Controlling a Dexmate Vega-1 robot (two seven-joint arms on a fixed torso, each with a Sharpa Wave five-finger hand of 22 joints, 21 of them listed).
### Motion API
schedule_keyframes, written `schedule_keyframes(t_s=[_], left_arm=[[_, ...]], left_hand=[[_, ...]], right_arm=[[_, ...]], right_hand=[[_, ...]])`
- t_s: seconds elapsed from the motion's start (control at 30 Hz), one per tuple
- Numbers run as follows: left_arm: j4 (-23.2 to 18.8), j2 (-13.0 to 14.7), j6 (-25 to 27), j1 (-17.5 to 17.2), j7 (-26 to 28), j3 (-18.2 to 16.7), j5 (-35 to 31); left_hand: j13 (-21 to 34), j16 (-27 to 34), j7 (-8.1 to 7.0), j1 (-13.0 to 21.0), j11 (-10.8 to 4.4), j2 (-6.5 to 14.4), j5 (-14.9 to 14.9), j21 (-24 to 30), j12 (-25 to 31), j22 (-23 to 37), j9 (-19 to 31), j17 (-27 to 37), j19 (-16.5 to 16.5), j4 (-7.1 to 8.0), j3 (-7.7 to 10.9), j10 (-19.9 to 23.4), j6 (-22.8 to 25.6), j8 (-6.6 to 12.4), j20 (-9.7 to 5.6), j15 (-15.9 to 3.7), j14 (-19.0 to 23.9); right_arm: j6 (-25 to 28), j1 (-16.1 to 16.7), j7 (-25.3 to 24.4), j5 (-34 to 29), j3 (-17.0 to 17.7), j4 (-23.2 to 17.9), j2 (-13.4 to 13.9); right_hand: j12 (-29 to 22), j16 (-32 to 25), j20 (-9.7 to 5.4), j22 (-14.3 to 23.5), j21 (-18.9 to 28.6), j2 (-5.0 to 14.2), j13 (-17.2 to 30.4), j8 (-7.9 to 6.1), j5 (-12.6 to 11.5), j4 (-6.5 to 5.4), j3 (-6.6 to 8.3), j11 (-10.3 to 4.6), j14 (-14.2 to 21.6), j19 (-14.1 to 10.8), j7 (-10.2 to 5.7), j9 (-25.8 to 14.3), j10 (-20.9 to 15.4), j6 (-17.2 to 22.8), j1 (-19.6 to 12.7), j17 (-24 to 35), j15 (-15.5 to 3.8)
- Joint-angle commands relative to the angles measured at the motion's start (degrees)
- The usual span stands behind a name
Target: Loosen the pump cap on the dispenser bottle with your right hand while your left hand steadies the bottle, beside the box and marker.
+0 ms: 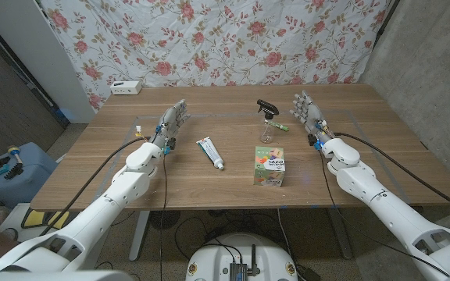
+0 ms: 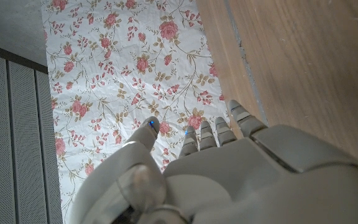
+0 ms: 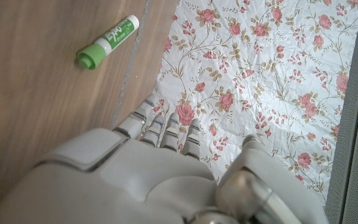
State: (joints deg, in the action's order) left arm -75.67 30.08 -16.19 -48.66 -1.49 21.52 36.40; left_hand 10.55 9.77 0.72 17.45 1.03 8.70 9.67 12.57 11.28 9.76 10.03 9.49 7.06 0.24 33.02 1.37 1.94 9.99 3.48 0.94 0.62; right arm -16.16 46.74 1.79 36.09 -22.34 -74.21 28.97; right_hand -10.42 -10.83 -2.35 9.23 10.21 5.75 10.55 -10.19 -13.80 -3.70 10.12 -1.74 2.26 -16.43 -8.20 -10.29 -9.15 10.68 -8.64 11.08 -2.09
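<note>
Both hands: left hand [image 1: 173,121] and right hand [image 1: 308,115] hold nothing, fingers apart.
Bottle [image 1: 268,123]: upright, untouched.
Advice: left grips body low first; right then takes pump cap [image 1: 267,106].

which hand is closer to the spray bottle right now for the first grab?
Right. The right hand stands just beside the spray bottle, with only the green marker between them. The left hand waits open farther off, beyond the tube.
</note>
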Motion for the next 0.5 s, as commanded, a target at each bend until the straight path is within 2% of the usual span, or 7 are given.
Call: schedule_keyframes(t_s=[0.03,0.27,0.37,0.5], left_arm=[[-1.3,0.9,0.5,-0.1,1.5,0.5,-2.0],[-3.4,1.4,1.9,-0.4,3.1,0.8,-3.0],[-3.7,1.5,2.5,0.1,3.5,1.2,-3.7],[-2.6,0.3,0.9,0.7,4.1,1.6,-4.8]], left_hand=[[0.3,0.3,-0.15,0.7,-0.06,-0.2,0.3,0.0,0.4,0.1,0.1,0.1,0.4,-0.30,0.35,0.4,0.4,0.29,0.08,0.25,0.0],[0.2,0.3,-0.28,1.0,-0.32,-0.4,0.3,-0.2,0.4,0.1,0.1,0.0,0.5,-0.86,0.38,0.6,0.5,0.36,0.06,0.11,0.0],[0.2,0.3,-0.30,1.1,-0.38,-0.5,0.3,-0.2,0.4,0.1,0.1,0.0,0.5,-1.05,0.37,0.6,0.6,0.40,0.09,0.01,0.1],[0.2,0.3,-0.25,1.3,-0.31,-0.6,0.3,-0.4,0.6,0.1,0.1,0.0,0.5,-1.47,0.38,1.2,0.8,0.49,0.09,-0.15,0.3]], right_arm=[[-0.9,-2.7,-0.6,-3.3,-1.9,2.2,-1.6],[-1.7,-3.7,-0.9,-4.2,-2.3,4.2,-2.3],[-2.1,-3.9,-0.8,-4.2,-2.3,4.9,-2.5],[-2.5,-3.4,-1.3,-4.4,-2.0,4.5,-2.2]], right_hand=[[-0.5,-0.4,-3.47,0.2,0.4,0.08,0.1,-0.40,-0.5,0.09,0.51,-0.09,0.7,-0.6,-0.07,-0.1,-0.7,0.0,-0.6,0.1,-1.93],[-0.6,-0.4,-3.53,0.2,0.4,0.18,0.0,-0.42,-0.6,0.26,0.68,-0.11,0.8,-0.7,0.05,-0.1,-0.8,-0.1,-0.8,0.0,-2.07],[-0.5,-0.3,-3.57,0.2,0.3,0.15,0.0,-0.38,-0.7,0.36,0.73,-0.06,0.7,-0.5,1.30,-0.1,-0.8,-0.3,-0.9,0.0,-2.01],[-0.4,-0.1,-3.62,0.2,0.1,-0.10,0.0,-0.22,-0.8,0.44,0.64,-0.15,0.1,0.3,2.71,0.0,-0.3,-0.9,-0.9,0.0,-1.96]])
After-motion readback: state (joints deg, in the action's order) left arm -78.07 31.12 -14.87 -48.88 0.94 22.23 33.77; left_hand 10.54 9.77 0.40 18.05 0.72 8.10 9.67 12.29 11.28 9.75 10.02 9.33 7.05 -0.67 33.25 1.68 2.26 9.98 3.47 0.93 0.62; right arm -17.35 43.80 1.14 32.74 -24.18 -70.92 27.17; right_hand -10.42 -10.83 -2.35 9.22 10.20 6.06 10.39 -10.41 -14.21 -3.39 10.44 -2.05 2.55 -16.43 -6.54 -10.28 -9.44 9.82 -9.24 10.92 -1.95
